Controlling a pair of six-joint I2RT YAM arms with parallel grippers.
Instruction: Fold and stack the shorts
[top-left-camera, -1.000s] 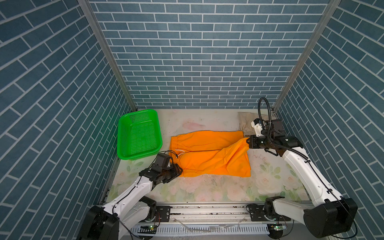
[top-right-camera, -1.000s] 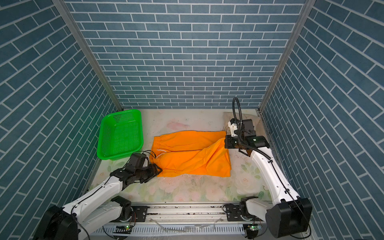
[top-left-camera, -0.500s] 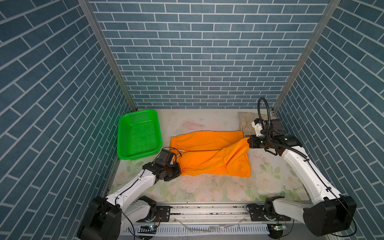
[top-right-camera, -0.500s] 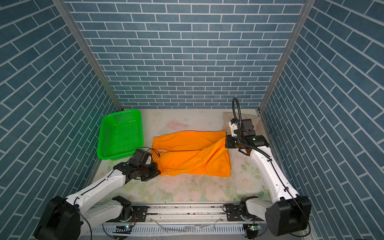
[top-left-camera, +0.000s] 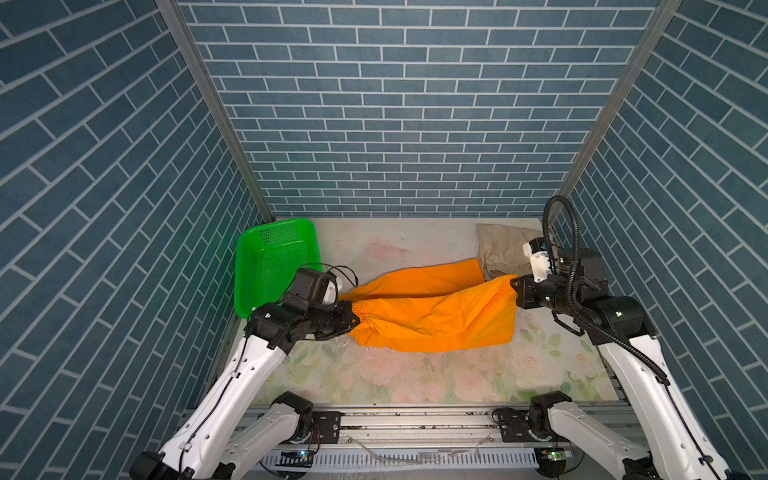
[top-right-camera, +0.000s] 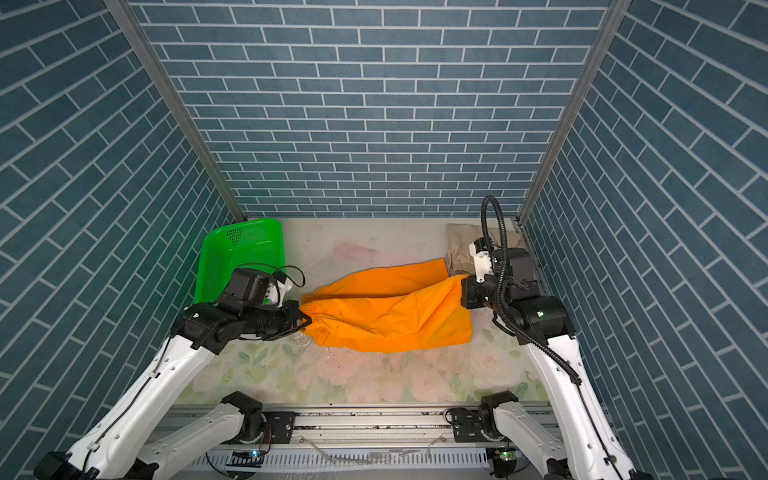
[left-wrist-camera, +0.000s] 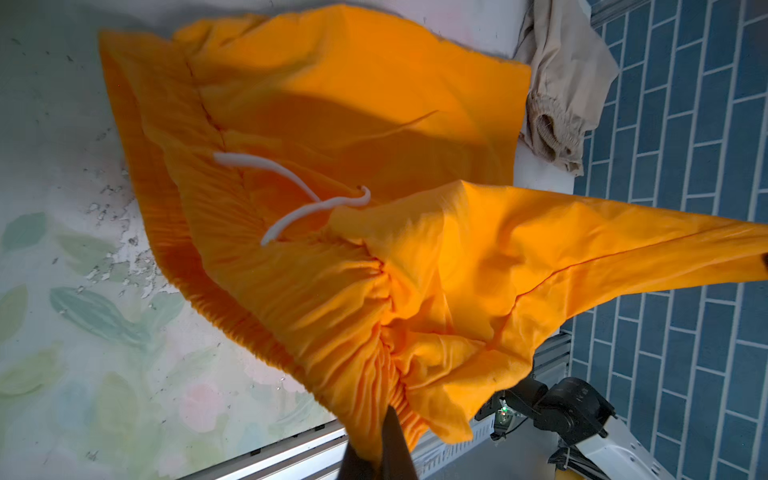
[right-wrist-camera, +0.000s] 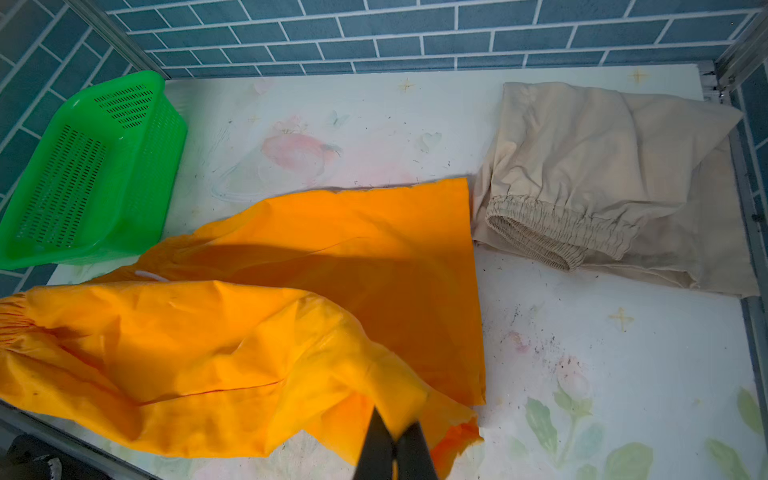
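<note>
Floral table (top-left-camera: 415, 374) below: your left claw (top-left-camera: 353, 320) pinches the orange shorts (top-left-camera: 432, 316) at the waistband, right claw (top-left-camera: 514, 289) clamps a leg end, likely stretching them for folding.

No text, label or number is legible.

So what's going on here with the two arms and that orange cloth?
The two arms are mid-fold on the orange shorts. The left gripper is shut on the gathered waistband and the right gripper on a leg hem, holding one half up above the half lying on the table. The beige shorts lie folded in the far right corner; the green basket sits far left.
</note>
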